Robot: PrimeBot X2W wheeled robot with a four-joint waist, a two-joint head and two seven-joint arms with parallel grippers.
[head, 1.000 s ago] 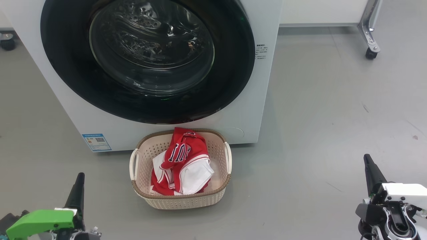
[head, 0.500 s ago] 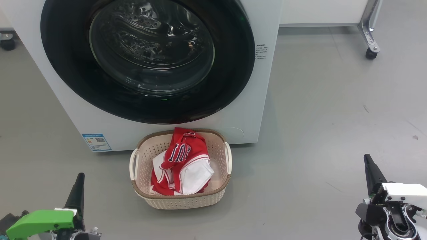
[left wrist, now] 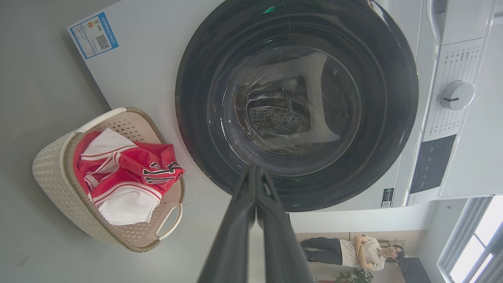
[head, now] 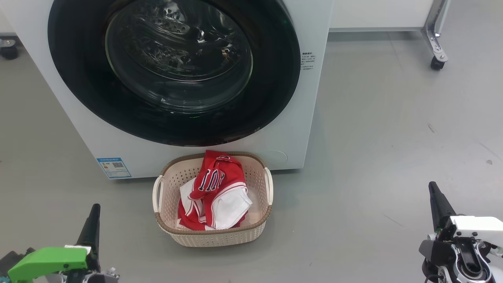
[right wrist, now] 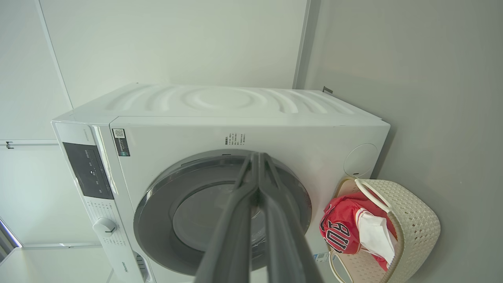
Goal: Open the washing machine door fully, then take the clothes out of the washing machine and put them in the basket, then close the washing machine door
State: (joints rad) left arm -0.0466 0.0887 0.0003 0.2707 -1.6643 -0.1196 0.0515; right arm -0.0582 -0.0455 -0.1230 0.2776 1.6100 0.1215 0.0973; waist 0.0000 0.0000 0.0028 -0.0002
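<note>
The white washing machine (head: 310, 118) stands ahead with its round black door (head: 78, 90) closed flat against the front; the steel drum shows through the glass. On the floor in front of it, the cream basket (head: 214, 236) holds the red and white clothes (head: 214, 188). My left gripper (head: 94, 208) is at the lower left, shut and empty, well left of the basket. My right gripper (head: 432, 186) is at the lower right, shut and empty. Both wrist views show the door (left wrist: 196, 78) (right wrist: 157, 204), the basket (left wrist: 51, 173) (right wrist: 416, 224) and the clothes (left wrist: 133, 165) (right wrist: 338, 228).
Grey floor (head: 393, 137) spreads to the right of the machine. A metal leg with a caster (head: 436, 59) stands at the far right, another caster (head: 8, 51) at the far left. A person (left wrist: 353, 249) stands in the distance in the left wrist view.
</note>
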